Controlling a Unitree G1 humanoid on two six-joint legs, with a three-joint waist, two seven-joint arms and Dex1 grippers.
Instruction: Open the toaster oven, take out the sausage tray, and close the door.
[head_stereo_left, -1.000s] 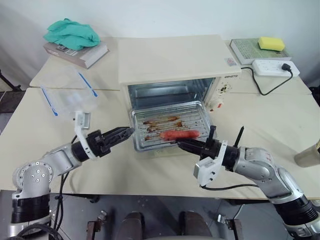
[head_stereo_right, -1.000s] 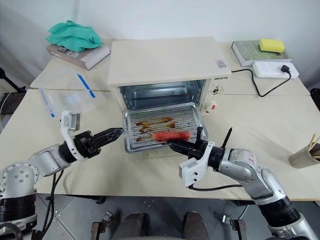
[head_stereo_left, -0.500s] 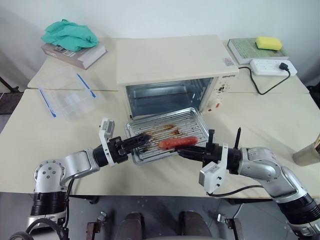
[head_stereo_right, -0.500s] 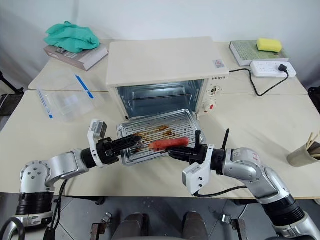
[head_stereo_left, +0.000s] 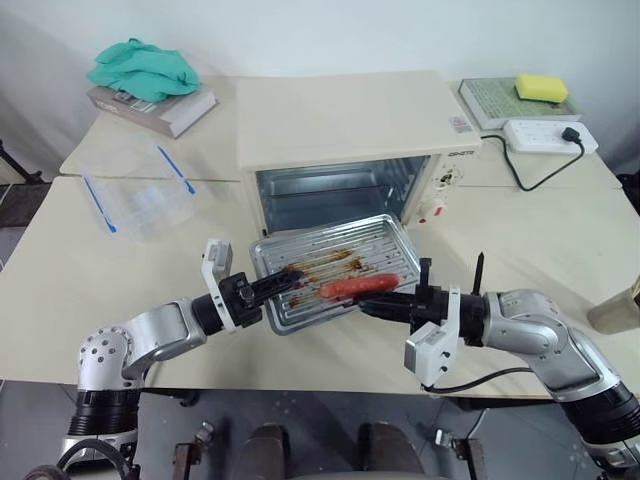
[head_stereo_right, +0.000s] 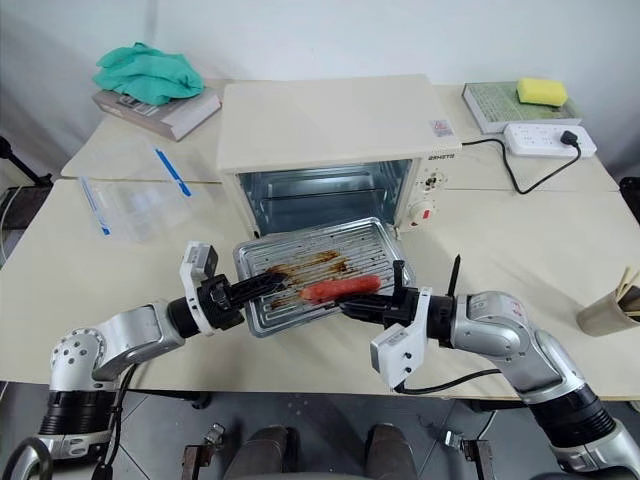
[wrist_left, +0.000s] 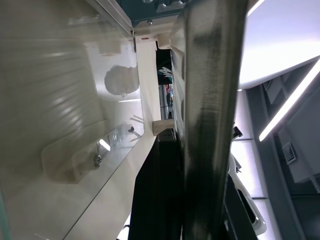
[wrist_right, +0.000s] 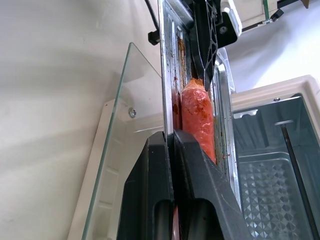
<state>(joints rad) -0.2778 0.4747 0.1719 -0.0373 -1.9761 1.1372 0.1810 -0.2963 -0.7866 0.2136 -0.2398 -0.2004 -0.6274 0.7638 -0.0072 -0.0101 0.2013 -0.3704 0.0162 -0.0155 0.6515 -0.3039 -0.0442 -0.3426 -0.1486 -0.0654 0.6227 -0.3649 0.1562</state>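
Sausage tray (head_stereo_left: 335, 271) held tilted outside the open toaster oven (head_stereo_left: 350, 135), left gripper (head_stereo_left: 282, 284) and right gripper (head_stereo_left: 372, 304) each clamped on opposite rims to steady it.

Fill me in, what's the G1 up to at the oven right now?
It is lifting the sausage tray out of the toaster oven. The door is folded down open. The left gripper is shut on the tray's left edge, the right gripper on its front edge. The tray sits tilted just in front of the cavity, with the sausage lying on it. Closing the door is not yet done.
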